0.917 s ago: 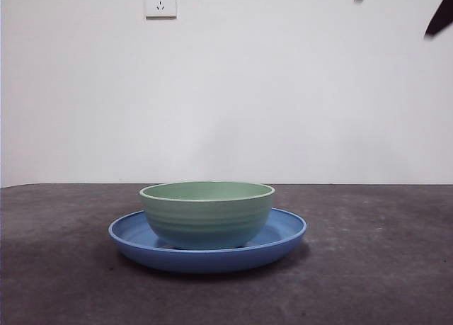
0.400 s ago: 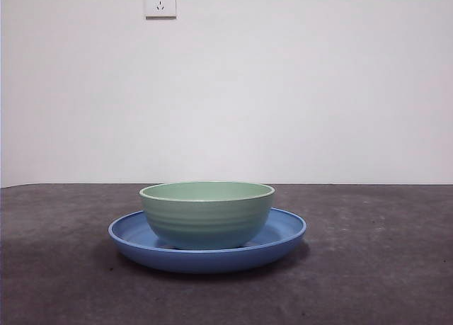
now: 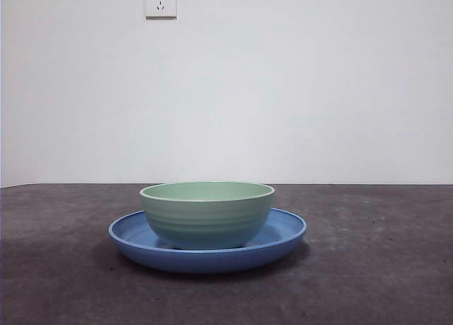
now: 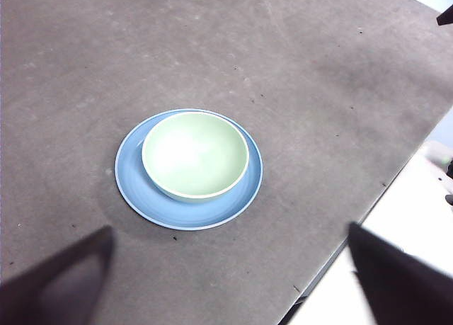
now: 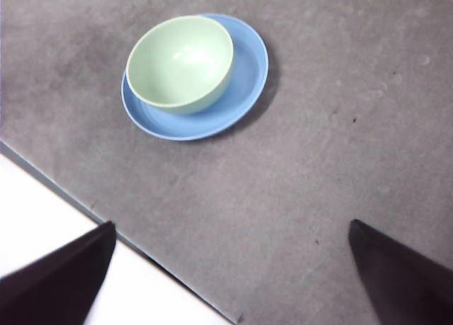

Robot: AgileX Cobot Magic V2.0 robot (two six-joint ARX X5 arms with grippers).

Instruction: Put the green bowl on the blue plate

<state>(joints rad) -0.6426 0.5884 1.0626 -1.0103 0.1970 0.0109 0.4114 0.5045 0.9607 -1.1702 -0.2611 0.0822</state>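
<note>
green bowl (image 3: 207,213): I see it upright on the blue plate (image 3: 283,234), off-centre | left gripper (image 4: 230,282): jaws spread wide, empty, high above plate | right gripper (image 5: 230,279): likewise | base: grey table (image 3: 382,268)

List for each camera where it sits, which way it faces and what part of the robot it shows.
Front: low at table height, level at the green bowl on the blue plate; no robot visible.
Left wrist: high, looking down; left gripper open, empty.
Right wrist: high over the table edge; right gripper open, empty.
Shared: all show the bowl on the plate.
</note>
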